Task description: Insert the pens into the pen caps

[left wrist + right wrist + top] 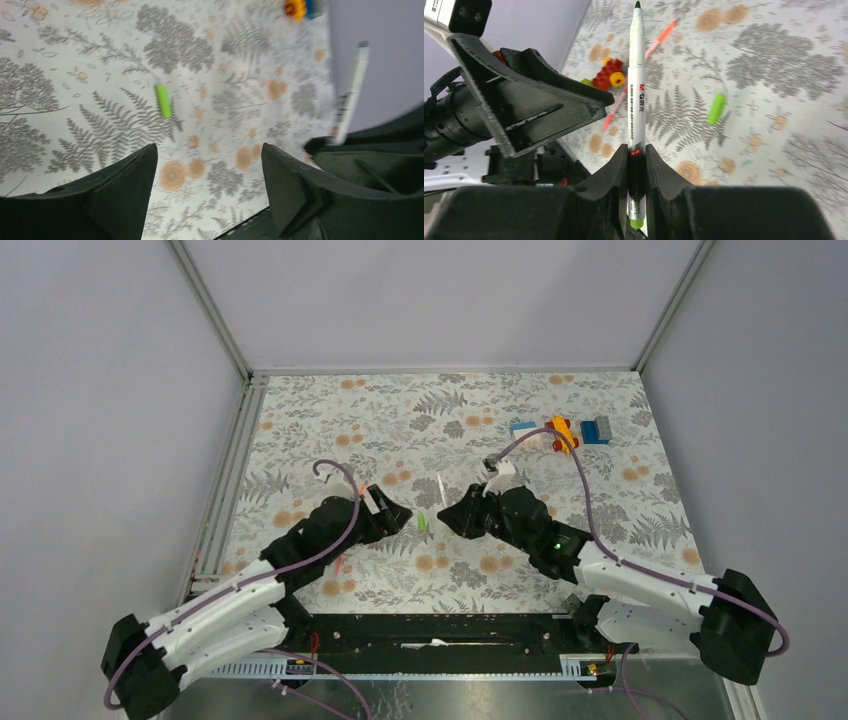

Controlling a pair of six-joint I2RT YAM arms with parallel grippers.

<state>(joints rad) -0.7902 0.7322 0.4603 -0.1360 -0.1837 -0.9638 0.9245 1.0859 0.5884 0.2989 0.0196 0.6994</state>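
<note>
I have the right fingers (pixel 611 175) closed tight on the white plastic pen with a green butt end (pixel 636 85). They clamp it near the butt, and its dark writing tip sticks out ahead of them, uncapped. The left fingers (pixel 125 190) stand wide apart with nothing between them, held above the fern-and-flower patterned tabletop (pixel 400 410). The short bright green tubular cap (pixel 163 100) lies flat on that tabletop, between the two arms and just ahead of the left fingers, touched by neither.

I judge the first pairing to be in hand: the white pen is up and its green cap is not yet picked up. The next move, as I see it, falls to the left arm. I would bring its open fingers down with one on each side of the cap's short body, close them, and lift so the cap's mouth faces the pen tip. I cannot tell from here which end of the cap is open, so I would check that before lining up. After that both arms must meet on one axis. With so small a cap, a slight tilt could send the tip off the rim.

One thin salmon-pink pen lies farther off on the tabletop, near a red-and-yellow toy block (pixel 608 77). I see no pink caps in these views.
</note>
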